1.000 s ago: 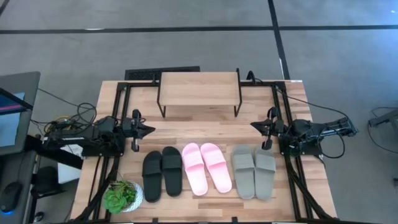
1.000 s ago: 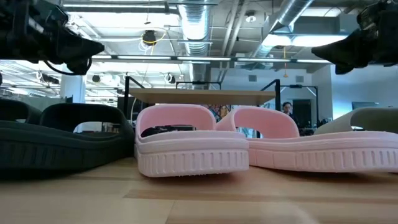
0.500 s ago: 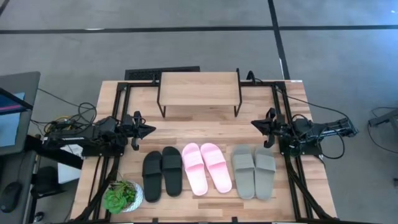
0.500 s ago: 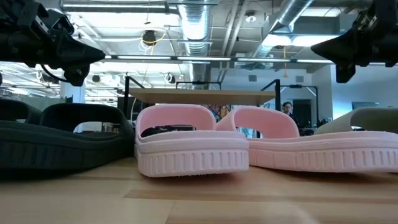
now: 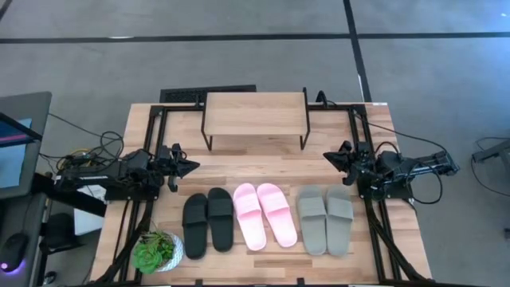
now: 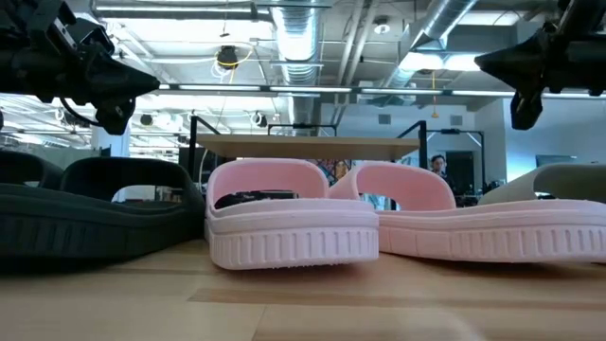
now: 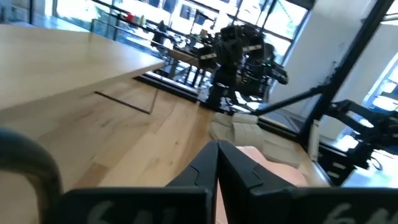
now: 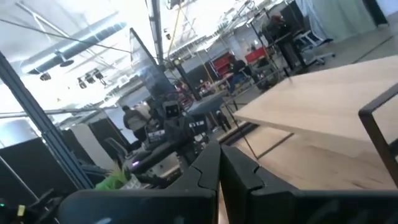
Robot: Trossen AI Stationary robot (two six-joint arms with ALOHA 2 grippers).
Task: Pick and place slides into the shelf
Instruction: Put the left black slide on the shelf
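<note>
Three pairs of slides lie soles down in a row near the table's front: black (image 5: 209,223), light pink (image 5: 264,215) and grey-green (image 5: 325,221). The shelf (image 5: 255,115) stands on its thin black legs at the table's far middle and carries nothing. My left gripper (image 5: 195,167) hovers shut at the table's left, pointing level toward the middle, above and beyond the black pair. My right gripper (image 5: 325,157) hovers shut at the right, pointing level toward the middle, beyond the grey-green pair. In each wrist view the fingers meet: left (image 7: 217,155), right (image 8: 219,155).
A small potted plant (image 5: 157,251) stands at the table's front left corner beside the black slides. Black frame rails (image 5: 362,143) run along both sides of the table. Bare wood lies between the shelf and the row of slides.
Both grippers have stayed where they were and rolled about their own pointing lines, the right one more than the left. Both have stayed shut. The slides and the shelf have not moved.
</note>
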